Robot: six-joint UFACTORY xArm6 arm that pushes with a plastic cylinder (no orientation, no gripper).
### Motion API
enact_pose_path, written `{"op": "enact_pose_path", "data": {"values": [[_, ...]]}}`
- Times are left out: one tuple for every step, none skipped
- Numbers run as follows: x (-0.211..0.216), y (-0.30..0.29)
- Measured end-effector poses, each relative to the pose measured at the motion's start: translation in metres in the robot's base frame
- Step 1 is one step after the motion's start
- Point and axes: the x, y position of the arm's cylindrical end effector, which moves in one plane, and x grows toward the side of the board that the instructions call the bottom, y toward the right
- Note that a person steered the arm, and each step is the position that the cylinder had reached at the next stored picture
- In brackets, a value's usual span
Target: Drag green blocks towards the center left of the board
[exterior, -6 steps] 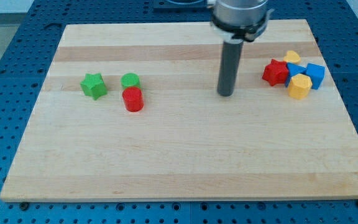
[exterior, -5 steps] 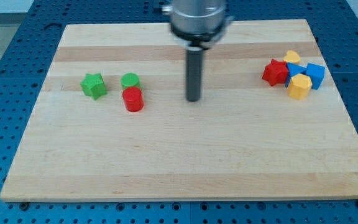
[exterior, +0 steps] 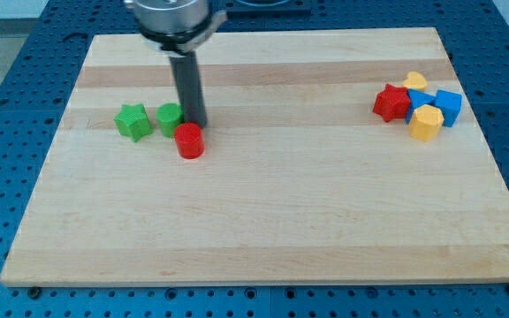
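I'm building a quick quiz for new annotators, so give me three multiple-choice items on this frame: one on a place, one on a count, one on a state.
1. Where is my tip?
A. At the board's bottom edge
B. Right beside the green cylinder, on its right in the view
C. Among the blocks at the view's right

2. How many green blocks are on the board?
A. One
B. Two
C. Four

3. How does the green cylinder stand to the green star?
A. Stacked on it
B. Close beside it, to its right in the view
C. Across the board from it

Answers: 1 B, the rod ends against the cylinder's right side, just above the red cylinder. 2 B, only the star and the cylinder are green. 3 B, the two sit side by side at the centre left.
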Motion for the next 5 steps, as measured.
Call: {"op": "enact_pose_path", "data": {"values": [[0.000,-0.041],[0.000,-0.061],[0.000,-0.063],[0.000,-0.076],[0.000,-0.085]]}}
